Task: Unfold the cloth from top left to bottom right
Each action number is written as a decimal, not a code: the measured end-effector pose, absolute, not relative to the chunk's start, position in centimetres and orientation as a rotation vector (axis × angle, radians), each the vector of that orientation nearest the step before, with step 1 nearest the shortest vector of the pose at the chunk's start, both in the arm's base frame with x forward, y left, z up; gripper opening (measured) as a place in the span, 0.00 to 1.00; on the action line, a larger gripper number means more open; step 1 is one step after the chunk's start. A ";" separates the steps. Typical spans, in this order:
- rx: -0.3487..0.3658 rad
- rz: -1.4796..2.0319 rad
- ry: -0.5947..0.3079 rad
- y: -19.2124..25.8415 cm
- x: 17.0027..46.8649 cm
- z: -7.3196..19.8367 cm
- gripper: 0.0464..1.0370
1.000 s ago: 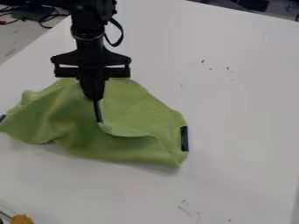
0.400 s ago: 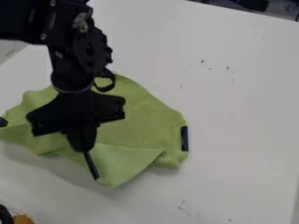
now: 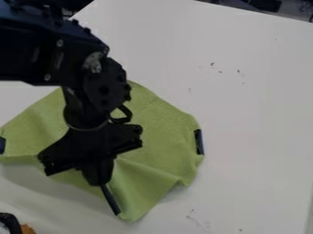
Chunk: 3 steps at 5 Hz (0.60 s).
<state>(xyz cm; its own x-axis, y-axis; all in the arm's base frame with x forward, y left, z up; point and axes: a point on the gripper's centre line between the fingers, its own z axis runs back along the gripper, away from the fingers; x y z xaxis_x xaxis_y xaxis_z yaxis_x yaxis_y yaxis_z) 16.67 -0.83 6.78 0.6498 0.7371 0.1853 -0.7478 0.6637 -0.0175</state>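
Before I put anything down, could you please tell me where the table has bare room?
The table is bare image-right of the cloth, up to the far edge, bar small marks. Crowded: where the arm and gripper hang over the cloth, and the lower-left corner, with a dark thing and an orange one.

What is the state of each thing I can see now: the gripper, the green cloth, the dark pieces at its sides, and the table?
Gripper: shut on the cloth, at its lower corner.
Green cloth: mostly spread out, creased toward the gripper.
Right dark piece: at the cloth's right edge.
Left dark piece: at its left edge, partly cut off by the view.
Table: white, with small marks.
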 end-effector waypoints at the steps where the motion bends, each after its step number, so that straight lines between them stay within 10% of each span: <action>1: 0.057 0.881 -0.171 -1.8 15.6 5.9 0.01; 3: 0.047 0.928 -0.169 -2.3 13.7 4.8 0.01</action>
